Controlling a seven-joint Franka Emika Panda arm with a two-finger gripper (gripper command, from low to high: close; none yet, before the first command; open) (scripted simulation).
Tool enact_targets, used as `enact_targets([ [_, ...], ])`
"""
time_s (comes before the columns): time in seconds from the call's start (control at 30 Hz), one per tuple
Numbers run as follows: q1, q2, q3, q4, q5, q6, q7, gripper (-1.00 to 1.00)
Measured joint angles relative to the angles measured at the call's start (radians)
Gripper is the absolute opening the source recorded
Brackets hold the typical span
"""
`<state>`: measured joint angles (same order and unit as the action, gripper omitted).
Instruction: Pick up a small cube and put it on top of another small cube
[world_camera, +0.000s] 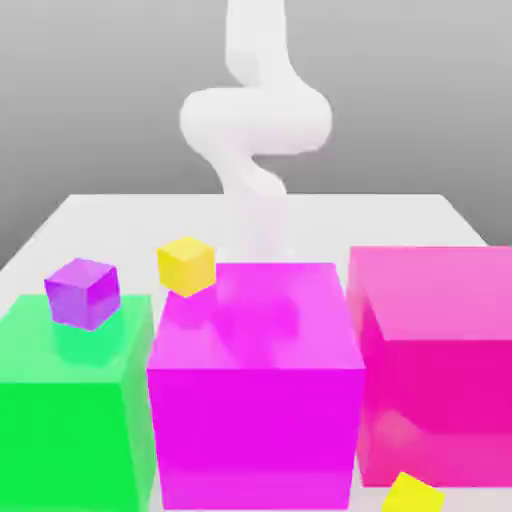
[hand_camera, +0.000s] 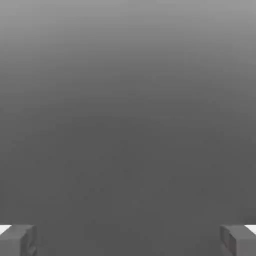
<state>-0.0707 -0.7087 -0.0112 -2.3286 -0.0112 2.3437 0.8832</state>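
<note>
Released and spread wide, the two-finger claw (hand_camera: 128, 242) has nothing between its grey fingertips (hand_camera: 17, 241), which stand at the two edges of the hand view with plain grey ground ahead. In the exterior view the white robot arm (world_camera: 255, 120) rises behind three big glossy blocks that stand side by side on the pale tabletop (world_camera: 100, 215): a large green block (world_camera: 70, 410), a large magenta block (world_camera: 255, 400) and a large pink block (world_camera: 440, 360).

Where the small sky-blue cube lies cannot be told from these pictures; it is probably hidden by the big blocks. The step in hand therefore looks like the very start: finding and approaching that cube, with no grasp made yet.

A small purple cube (world_camera: 82, 292) appears to rest on the green block's top. A small yellow cube (world_camera: 186, 265) sits just by the magenta block's far corner, and whether it touches that block is unclear. A second small yellow cube (world_camera: 413, 494) lies low in front, near the pink block.

To do this well, the arm should travel high enough to clear the tall blocks and come down over the blue cube from above. It should square the fingers to two opposite faces and centre the cube between them before closing. A skewed or off-centre grip would likely twist the cube and make the later stacking unsteady.
</note>
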Motion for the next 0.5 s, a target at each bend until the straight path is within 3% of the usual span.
enact_targets([
  [0.5, -0.367, 0.548, -0.15, -0.172, -0.029, 0.263, 0.473, 0.0],
])
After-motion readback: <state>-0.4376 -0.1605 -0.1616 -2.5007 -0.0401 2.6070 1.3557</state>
